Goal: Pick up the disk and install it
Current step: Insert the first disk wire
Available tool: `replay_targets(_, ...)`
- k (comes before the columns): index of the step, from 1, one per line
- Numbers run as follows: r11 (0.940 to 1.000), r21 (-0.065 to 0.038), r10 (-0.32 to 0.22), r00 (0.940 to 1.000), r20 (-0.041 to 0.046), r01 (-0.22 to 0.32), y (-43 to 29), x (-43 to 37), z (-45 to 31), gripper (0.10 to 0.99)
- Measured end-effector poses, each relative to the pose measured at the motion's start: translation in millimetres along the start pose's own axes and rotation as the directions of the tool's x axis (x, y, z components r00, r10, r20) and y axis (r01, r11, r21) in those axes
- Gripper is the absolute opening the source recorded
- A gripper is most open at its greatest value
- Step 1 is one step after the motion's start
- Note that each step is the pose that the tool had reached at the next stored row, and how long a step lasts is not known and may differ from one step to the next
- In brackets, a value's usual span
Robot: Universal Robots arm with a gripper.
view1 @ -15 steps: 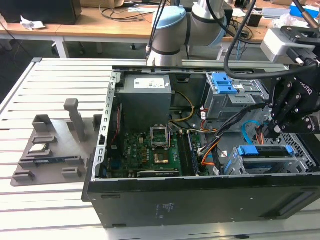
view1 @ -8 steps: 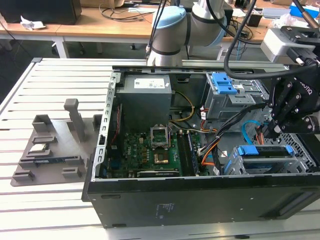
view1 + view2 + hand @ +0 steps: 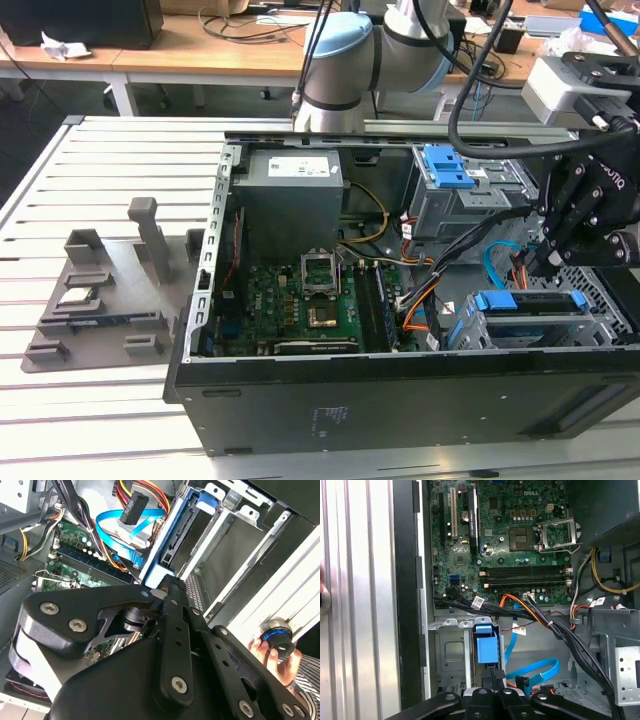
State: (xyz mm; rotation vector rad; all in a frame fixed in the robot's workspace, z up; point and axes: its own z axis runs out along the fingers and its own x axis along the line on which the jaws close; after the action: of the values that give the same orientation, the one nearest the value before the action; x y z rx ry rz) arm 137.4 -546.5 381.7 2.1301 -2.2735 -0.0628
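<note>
Gripper (image 3: 548, 265), fingers (image 3: 498, 677) clenched on nothing, is clear of the disk (image 3: 176, 535) in the drive cage (image 3: 590, 325) at the exterior view's right. The disk is already seated.

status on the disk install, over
gripper shut, tip clear of the disk's blue end. disk slotted in the drive cage. blue cable loops beside the slot, not across it.
</note>
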Motion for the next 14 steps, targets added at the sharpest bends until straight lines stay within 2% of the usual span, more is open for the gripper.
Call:
replay_targets(4,1.0,0.0,0.0,1.0,-0.0014,0.0,-8.7,-4.2,-0.4,0.106)
replay_targets(5,1.0,0.0,0.0,1.0,-0.0023,0.0,-15.1,-7.6,-0.7,0.106)
replay_targets(7,1.0,0.0,0.0,1.0,-0.003,0.0,-23.0,-10.9,-1.0,0.106)
replay_targets(14,1.0,0.0,0.0,1.0,-0.0049,0.0,-35.7,-15.9,-1.6,0.106)
